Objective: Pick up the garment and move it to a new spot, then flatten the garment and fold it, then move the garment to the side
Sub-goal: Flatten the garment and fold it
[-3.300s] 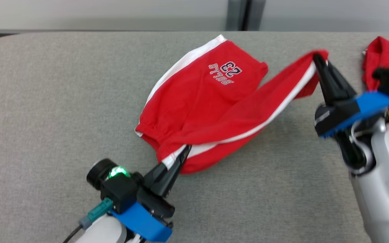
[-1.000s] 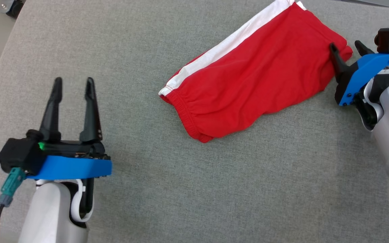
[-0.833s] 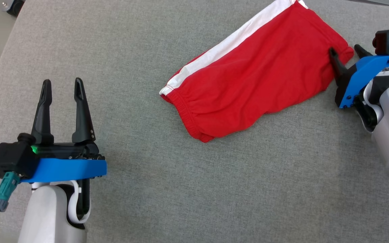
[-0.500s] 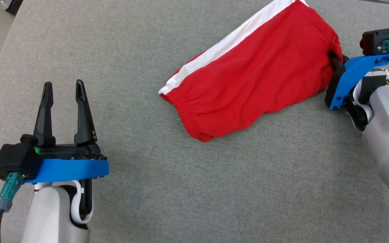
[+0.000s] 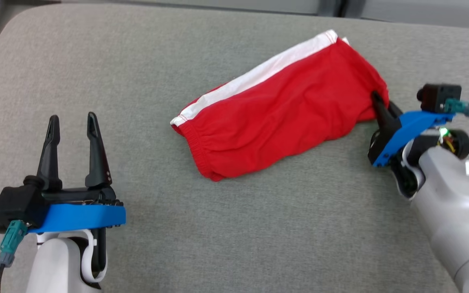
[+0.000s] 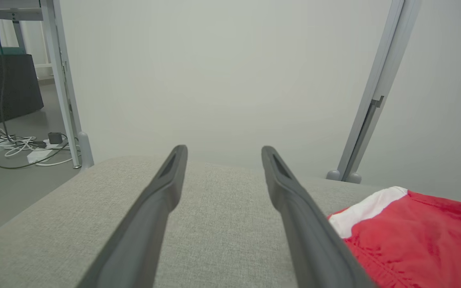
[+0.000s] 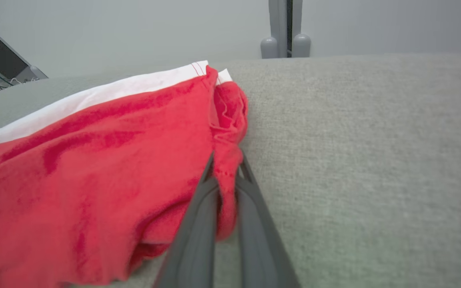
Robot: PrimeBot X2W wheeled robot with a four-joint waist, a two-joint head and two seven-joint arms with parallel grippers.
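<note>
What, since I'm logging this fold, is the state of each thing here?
Shorts: folded, lying on the table, right edge pinched.
Left end effector: open, empty, apart from the shorts.
Right end effector: shut on the shorts' edge.

Grey fabric-covered table (image 5: 234, 228) bears folded red shorts (image 5: 279, 110) (lying slantwise, somewhat rumpled).
</note>
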